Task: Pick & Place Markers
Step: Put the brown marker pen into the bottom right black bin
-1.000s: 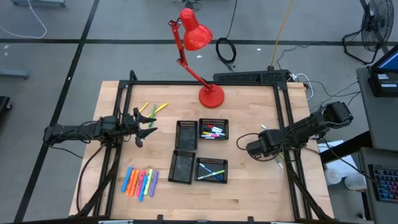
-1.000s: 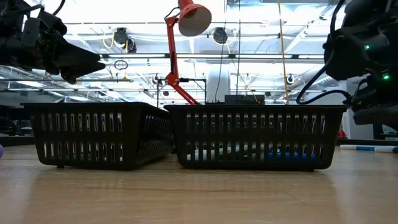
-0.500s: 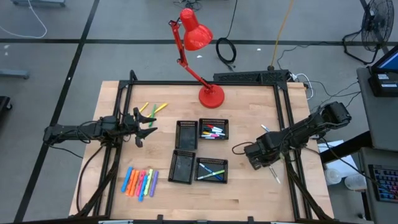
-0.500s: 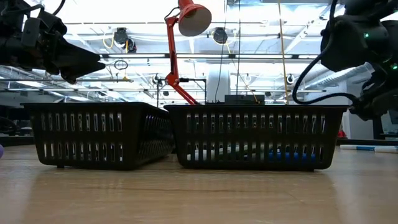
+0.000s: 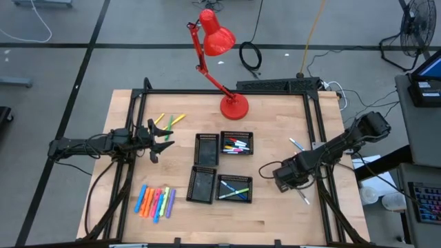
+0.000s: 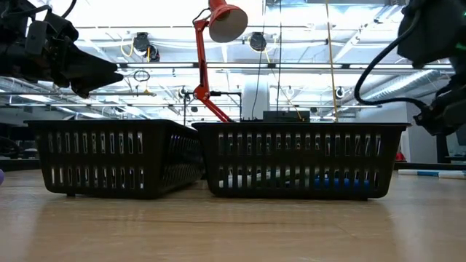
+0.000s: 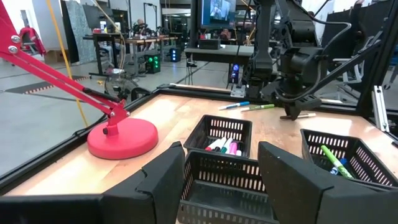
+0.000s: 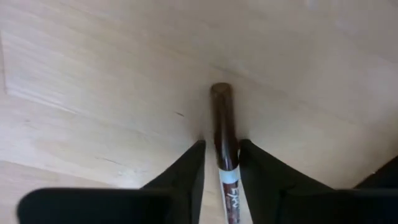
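Wooden table (image 5: 275,207), seen from above: the right gripper (image 5: 284,178) is down at the table just right of the near-right tray (image 5: 235,188), while the left gripper (image 5: 160,140) waits spread at the left. Its wrist view shows the fingers (image 8: 184,171) straddling a brown-capped marker (image 8: 225,134) near its tip. If held that far out, I judge the marker could pivot or slip before reaching a tray.

floor: grey concrete (image 5: 62,76) showing around the wooden table (image 5: 275,124) | light: red desk lamp (image 5: 219,41) standing at far edge | ceiling: bright strip lights (image 6: 145,14) glowing | corner: fan (image 5: 420,27) standing
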### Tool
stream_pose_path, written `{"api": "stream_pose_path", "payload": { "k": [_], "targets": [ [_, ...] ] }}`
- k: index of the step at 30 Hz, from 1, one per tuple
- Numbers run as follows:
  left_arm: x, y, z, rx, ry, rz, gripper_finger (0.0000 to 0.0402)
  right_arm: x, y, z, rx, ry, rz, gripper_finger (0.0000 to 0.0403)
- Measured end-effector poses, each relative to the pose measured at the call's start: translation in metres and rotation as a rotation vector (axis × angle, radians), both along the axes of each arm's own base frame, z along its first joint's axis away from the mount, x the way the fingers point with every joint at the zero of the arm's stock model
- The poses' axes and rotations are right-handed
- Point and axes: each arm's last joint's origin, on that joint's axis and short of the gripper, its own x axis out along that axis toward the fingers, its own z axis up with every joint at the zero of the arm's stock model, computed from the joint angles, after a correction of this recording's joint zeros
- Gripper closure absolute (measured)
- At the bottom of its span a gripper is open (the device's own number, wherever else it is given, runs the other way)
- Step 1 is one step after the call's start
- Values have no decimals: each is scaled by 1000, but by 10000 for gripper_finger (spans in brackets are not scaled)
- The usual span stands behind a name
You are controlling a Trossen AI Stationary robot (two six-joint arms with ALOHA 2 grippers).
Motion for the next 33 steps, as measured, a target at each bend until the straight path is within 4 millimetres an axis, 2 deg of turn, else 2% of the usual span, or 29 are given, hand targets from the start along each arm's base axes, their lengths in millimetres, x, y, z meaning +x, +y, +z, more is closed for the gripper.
{"api": "stream_pose_path", "payload": {
  "k": [7,14,17,26,33],
  "targets": [
    [0,0,0,0,0,0,192,-10,-4,-10,-60,25,-58,384],
    [0,0,0,0,0,0,192,-8,-4,-12,-62,-13,-40,382],
    [0,0,0,0,0,0,192,-1,-3,-13,-84,-108,-13,379],
    [0,0,0,0,0,0,192,31,1,-9,-248,-538,132,385],
    [0,0,0,0,0,0,192,41,-2,-4,-481,-688,172,387]
  ]
}}
